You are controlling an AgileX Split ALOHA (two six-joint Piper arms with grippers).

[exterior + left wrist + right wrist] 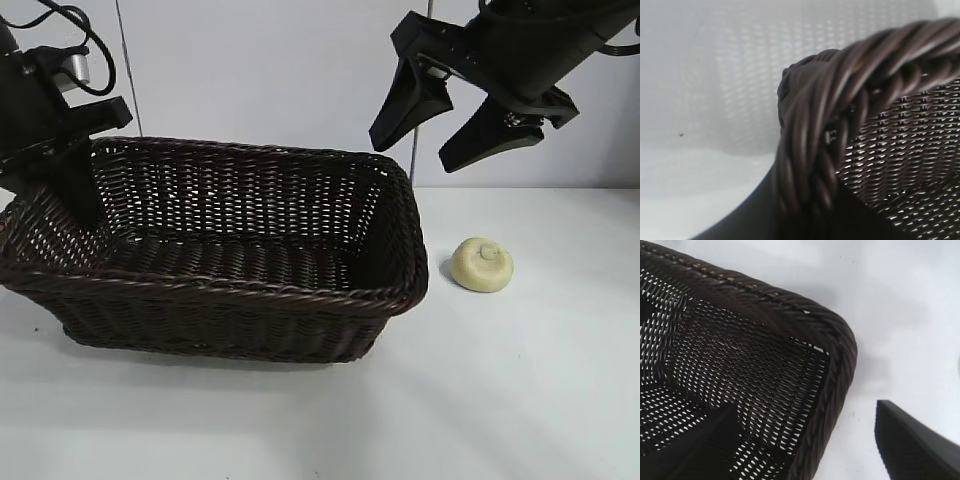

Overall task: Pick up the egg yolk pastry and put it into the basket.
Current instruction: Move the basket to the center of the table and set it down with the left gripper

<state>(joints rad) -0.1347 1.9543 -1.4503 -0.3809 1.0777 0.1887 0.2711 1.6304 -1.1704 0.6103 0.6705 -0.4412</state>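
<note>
One egg yolk pastry (483,264), small, likely light and crumbly: on table (520,400), right of basket (250,290). Best taken gently across its domed sides. Right gripper (462,118) hangs above, fingers spread, empty. Left gripper (75,195) clenched on basket's left rim. Nothing obstructs.

my claws (455,120) black | basket (240,290) dark brown, woven wicker | egg yolk pastry (482,264) pale cream-yellow | table (520,400) white
</note>
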